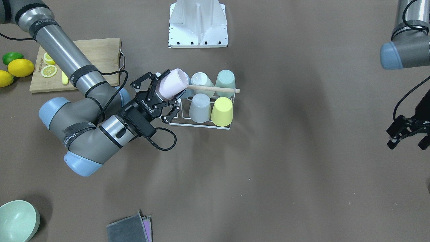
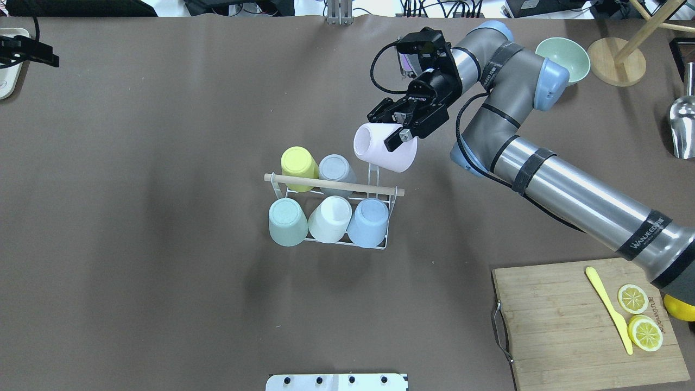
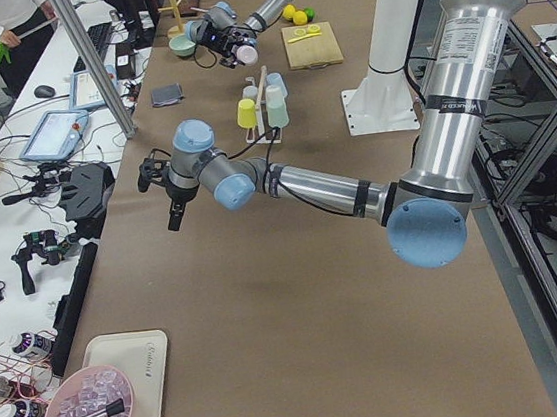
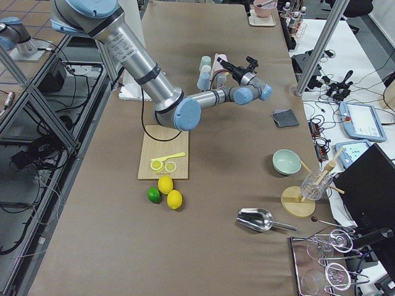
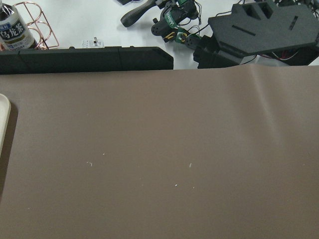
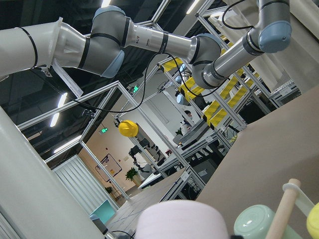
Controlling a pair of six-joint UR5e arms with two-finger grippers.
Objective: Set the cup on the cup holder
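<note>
Right gripper is clamped on the smooth pale pink cup, tilted just over the last free prong of the white wire cup holder mid-bench. Slick tapered walls, skinny prong: drop it off-centre and the rim likely snags the wooden rod or shoves the rack.

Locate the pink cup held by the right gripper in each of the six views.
Exterior front-facing: pink cup left of centre, at the left end of the wooden rod.
Overhead exterior: right of centre, above the rod's right end.
Exterior left: top centre, tiny.
Exterior right: top centre.
Left wrist-mounted: not in it.
Right wrist-mounted: bottom edge, centre.
Shared landmark: the wooden rod.
</note>
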